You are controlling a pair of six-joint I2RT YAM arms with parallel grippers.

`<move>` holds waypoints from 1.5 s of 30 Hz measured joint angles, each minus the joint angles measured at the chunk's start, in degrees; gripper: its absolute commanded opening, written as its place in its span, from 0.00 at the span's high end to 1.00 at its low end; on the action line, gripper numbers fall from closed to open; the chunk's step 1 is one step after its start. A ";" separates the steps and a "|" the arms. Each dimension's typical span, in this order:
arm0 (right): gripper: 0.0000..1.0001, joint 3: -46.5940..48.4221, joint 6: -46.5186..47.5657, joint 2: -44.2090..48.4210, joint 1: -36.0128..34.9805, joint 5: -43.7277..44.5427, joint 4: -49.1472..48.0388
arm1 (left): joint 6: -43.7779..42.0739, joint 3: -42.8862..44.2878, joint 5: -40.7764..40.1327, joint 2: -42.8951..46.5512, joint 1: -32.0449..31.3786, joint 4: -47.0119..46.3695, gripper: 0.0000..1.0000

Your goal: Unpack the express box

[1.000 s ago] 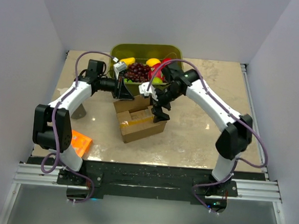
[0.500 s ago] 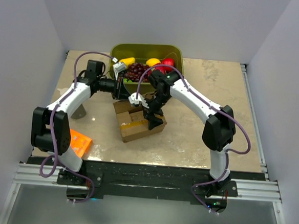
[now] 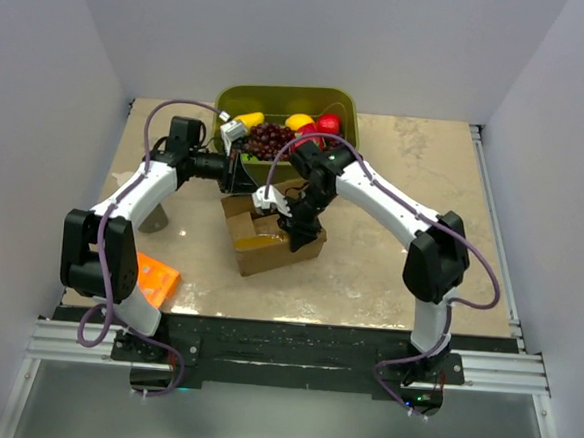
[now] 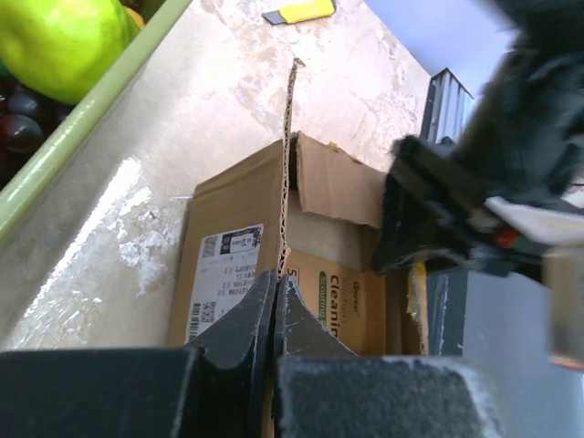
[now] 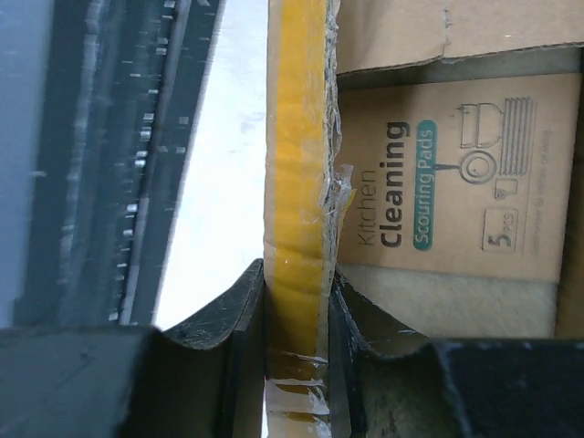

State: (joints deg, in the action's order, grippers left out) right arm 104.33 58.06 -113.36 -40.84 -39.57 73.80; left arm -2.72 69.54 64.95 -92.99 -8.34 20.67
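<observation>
One flat orange box (image 3: 156,276) lies near the bench's (image 3: 424,188) near left corner. Mid-bench, a little left of centre, sits the express box (image 3: 268,245) with its flaps up. The right gripper (image 5: 297,283) is clamped narrow on the taped flap (image 5: 297,137), beside a pack (image 5: 447,173) printed "Kitchen Cleaning Scouring Pads" inside. The left gripper (image 4: 276,285) pinches the bare flap (image 4: 290,155) on the box's far side. At the far edge stands a green tub (image 3: 281,91) of fruit.

Left gripper (image 4: 276,297) and right gripper (image 5: 294,283) each pinch a flap of the express box (image 3: 270,253), crowding its opening from both sides. Green bin (image 3: 346,103) blocks just behind; counter (image 3: 368,274) to the right is free.
</observation>
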 measured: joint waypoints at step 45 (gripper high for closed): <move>0.60 -18.75 -24.76 20.09 -10.05 24.85 -42.18 | 29.14 -16.79 -2.23 9.77 0.44 -35.08 1.00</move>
State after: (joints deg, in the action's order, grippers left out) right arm 85.58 33.30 -93.27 -50.89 -14.72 31.62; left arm 26.41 52.75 62.72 -83.22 -7.90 -14.41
